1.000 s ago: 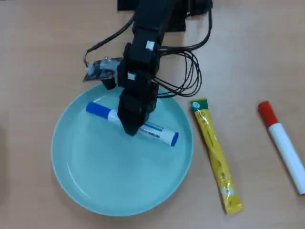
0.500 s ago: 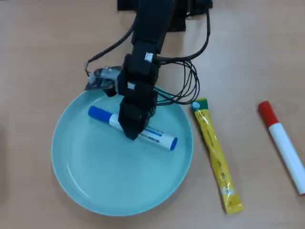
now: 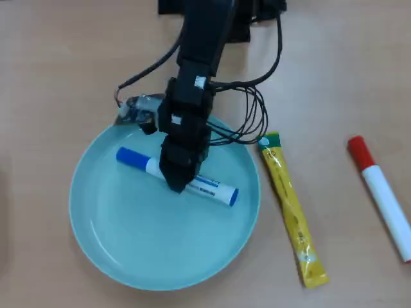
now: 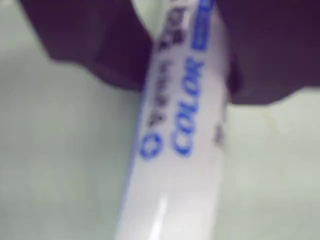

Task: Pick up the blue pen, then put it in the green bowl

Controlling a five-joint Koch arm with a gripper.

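The surface (image 3: pixel 58 58) is pale wood-grain laminate. 3 loose things lie directly on it: the green bowl (image 3: pixel 128 260) at centre-left, a long yellow sachet (image 3: pixel 292 212) just beside the bowl's right rim, and a white marker with a red cap (image 3: pixel 380 194) further right, well apart from the sachet. The arm's black base (image 3: pixel 241 19) sits at the top edge.
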